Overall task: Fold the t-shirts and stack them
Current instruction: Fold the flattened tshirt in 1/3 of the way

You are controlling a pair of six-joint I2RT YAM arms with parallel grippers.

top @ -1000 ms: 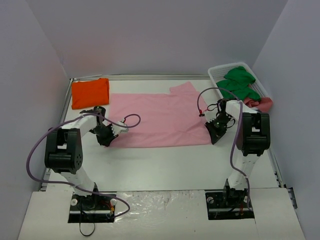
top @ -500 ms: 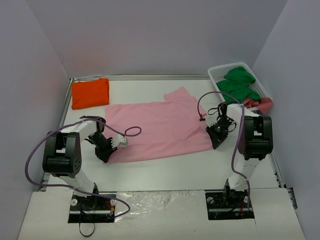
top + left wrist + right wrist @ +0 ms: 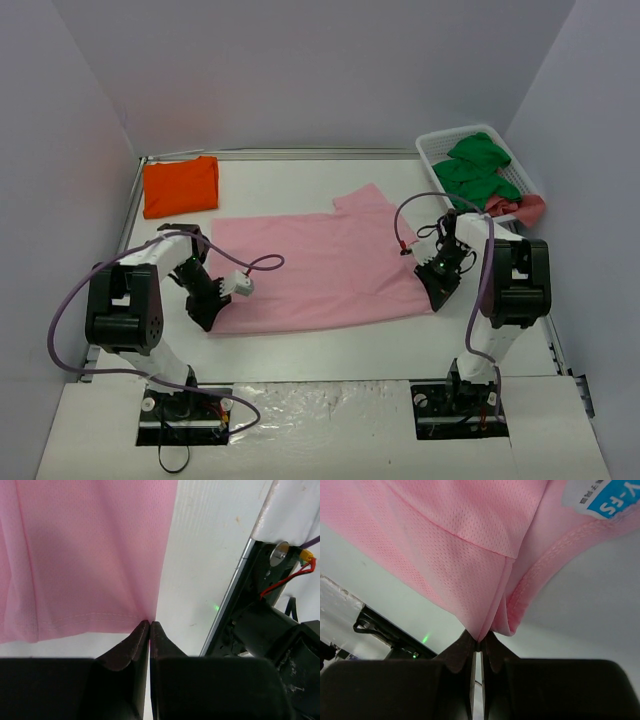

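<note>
The light pink t-shirt [image 3: 315, 265] lies spread flat across the middle of the table, a sleeve sticking up at its far right. My left gripper [image 3: 207, 318] is shut on its near left corner [image 3: 145, 615]. My right gripper [image 3: 441, 297] is shut on its near right corner, where the cloth [image 3: 485, 595] bunches into the jaws next to the collar and a blue label. The bright orange t-shirt [image 3: 181, 186] lies folded at the far left corner, away from both grippers.
A white slatted basket [image 3: 435, 152] at the far right holds green cloth [image 3: 477, 165], with a pink-red cloth [image 3: 528, 208] hanging over its near side. A metal rail [image 3: 128, 215] runs along the table's left edge. White walls close in on both sides.
Both grippers have pulled the pink shirt toward the near edge of the table; its near hem now lies closer to the arm bases. The orange shirt has not moved.
</note>
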